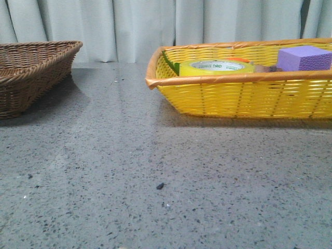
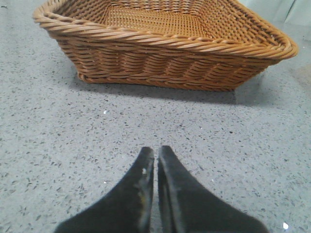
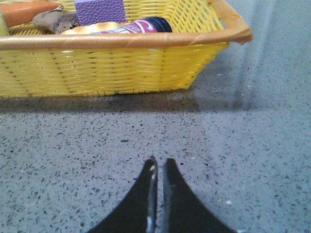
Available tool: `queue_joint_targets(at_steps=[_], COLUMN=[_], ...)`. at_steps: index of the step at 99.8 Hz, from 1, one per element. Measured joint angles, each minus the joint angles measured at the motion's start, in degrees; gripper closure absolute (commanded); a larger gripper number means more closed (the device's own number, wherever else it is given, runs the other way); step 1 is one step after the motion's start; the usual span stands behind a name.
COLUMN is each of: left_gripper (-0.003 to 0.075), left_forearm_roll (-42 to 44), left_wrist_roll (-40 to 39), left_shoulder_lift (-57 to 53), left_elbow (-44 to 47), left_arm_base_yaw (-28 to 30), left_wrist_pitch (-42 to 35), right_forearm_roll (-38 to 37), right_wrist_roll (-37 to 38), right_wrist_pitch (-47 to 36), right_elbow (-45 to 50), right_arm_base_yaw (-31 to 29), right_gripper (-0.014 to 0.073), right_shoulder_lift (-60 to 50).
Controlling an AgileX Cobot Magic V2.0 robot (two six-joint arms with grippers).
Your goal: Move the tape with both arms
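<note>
The tape [image 1: 217, 67], a yellow roll with a white core and green letters, lies flat inside the yellow woven basket [image 1: 233, 96] at the back right. Neither arm shows in the front view. In the left wrist view my left gripper [image 2: 156, 149] hangs shut over bare table, nothing between its fingers, pointing at the brown wicker basket [image 2: 165, 63]. My right gripper [image 3: 160, 160] is likewise shut and empty above the table, a short way in front of the yellow basket's wall [image 3: 97, 68]. The right wrist view does not clearly show the tape.
The brown basket [image 1: 31, 78] stands at the back left. Beside the tape in the yellow basket are a purple foam block [image 1: 303, 58], an orange item [image 3: 26, 9], a brown lump [image 3: 56, 20] and a dark tube with a pink label [image 3: 138, 26]. Grey speckled tabletop lies between the baskets.
</note>
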Motion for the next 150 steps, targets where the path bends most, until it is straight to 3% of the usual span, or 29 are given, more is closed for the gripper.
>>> queue_joint_targets(at_steps=[127, 150], left_gripper=[0.0741, 0.0741], left_forearm_roll=[0.0, 0.0], left_wrist_roll=[0.0, 0.0], left_shoulder_lift=[0.0, 0.0], left_elbow=[0.0, 0.0], left_arm_base_yaw=[0.0, 0.0], left_wrist_pitch=[-3.51, -10.09], right_forearm_roll=[-0.89, -1.3], right_wrist_roll=[0.0, -0.12], right_wrist_pitch=[0.0, -1.41], right_elbow=[0.0, 0.0], right_arm_base_yaw=[0.0, 0.0], right_gripper=[0.066, 0.066], right_shoulder_lift=[0.0, 0.0])
